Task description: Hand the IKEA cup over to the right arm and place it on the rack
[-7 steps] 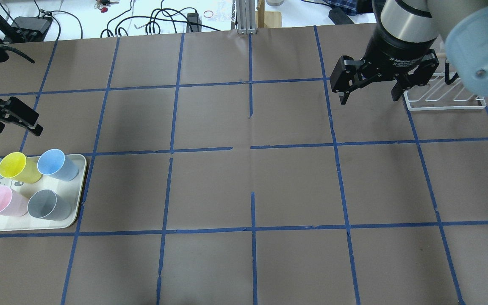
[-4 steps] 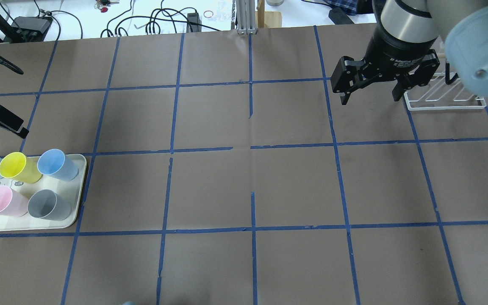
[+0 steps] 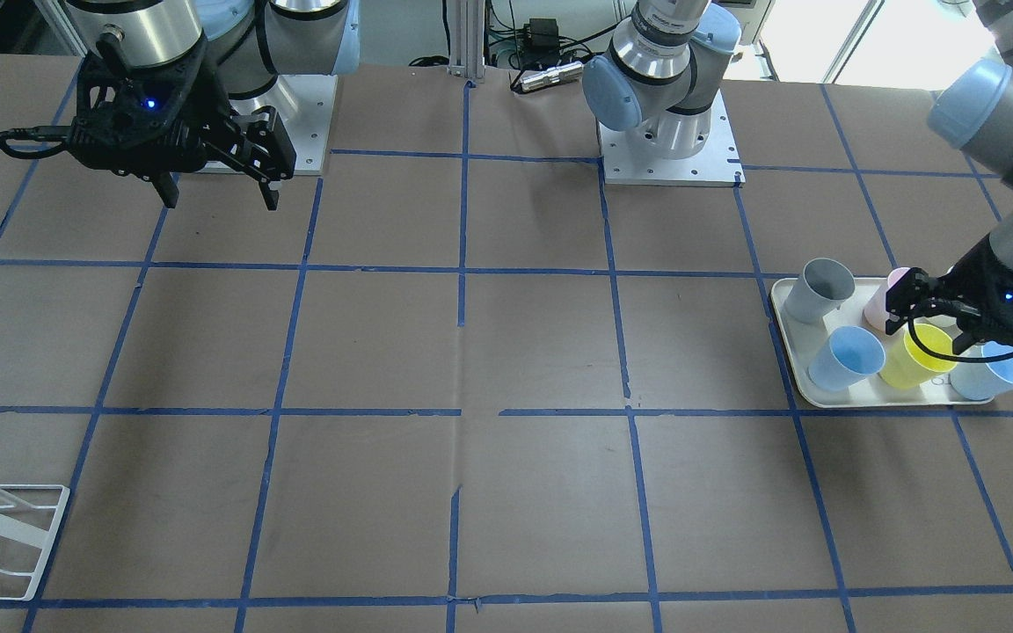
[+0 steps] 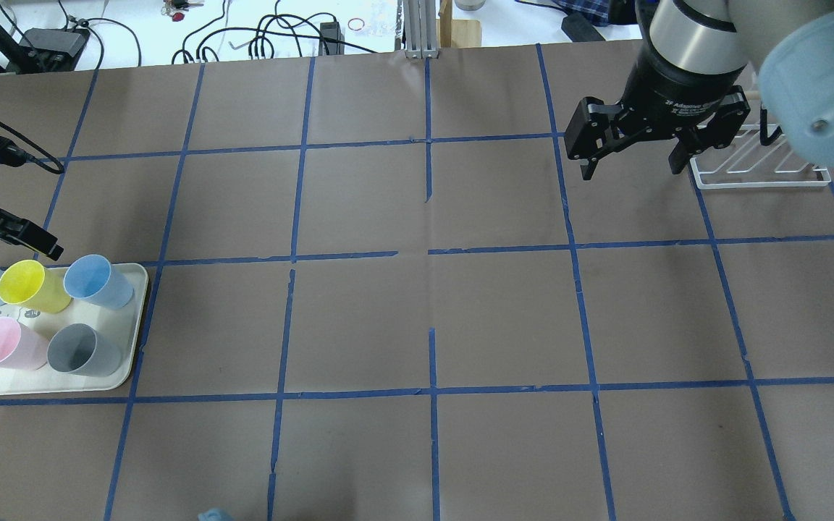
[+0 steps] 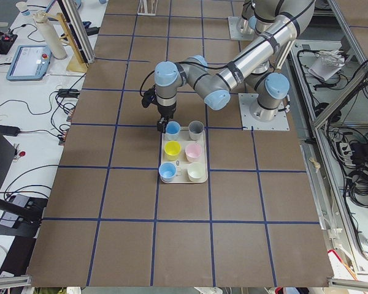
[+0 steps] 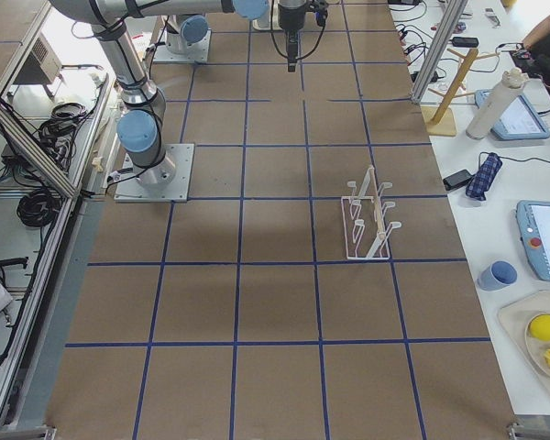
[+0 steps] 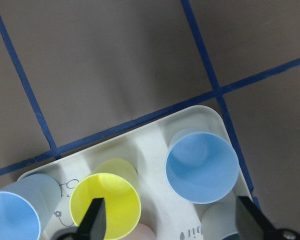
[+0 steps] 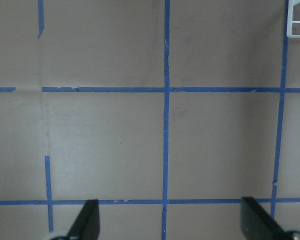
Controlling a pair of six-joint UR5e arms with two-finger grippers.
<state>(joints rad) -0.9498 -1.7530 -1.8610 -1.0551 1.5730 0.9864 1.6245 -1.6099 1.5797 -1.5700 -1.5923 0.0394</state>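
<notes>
The left claw [image 7: 168,201] has been moved closer to the tray [image 4: 136,318] than a moment ago and is held wide apart above the blue cup [image 4: 98,281], which is stood in the tray's corner. The right claw [image 4: 630,171] is kept apart, unmoved, near the rack [image 4: 757,184].

The black two-finger left gripper [image 3: 927,336] has moved. In the overhead view it comes down toward the cream flat plastic tray [image 4: 138,318]. Its one visible fingertip (the other is cut off at the frame's edge) now hangs just beyond the tray's far rim, near the pale blue tapered plastic cup [image 4: 98,281] in the corner. A small pale blue shape [image 4: 214,515], too cropped to identify, now shows at the bottom edge.
</notes>
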